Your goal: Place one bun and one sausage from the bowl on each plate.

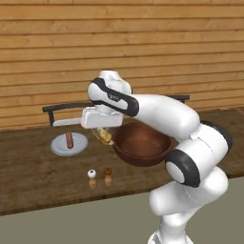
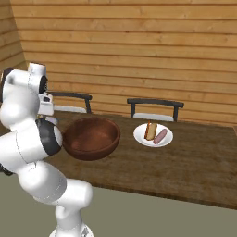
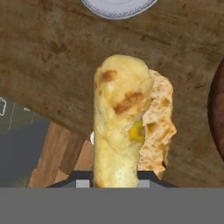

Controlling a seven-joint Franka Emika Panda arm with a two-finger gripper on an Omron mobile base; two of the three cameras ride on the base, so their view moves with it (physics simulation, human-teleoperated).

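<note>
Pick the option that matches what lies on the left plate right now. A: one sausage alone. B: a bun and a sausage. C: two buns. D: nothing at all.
A: the left plate carries a single sausage and no bun; the yellowish bun is in the gripper, above the table beside the bowl.

The bun (image 3: 120,127) hides the jaws; the bowl (image 3: 218,109) is cut off.
</note>
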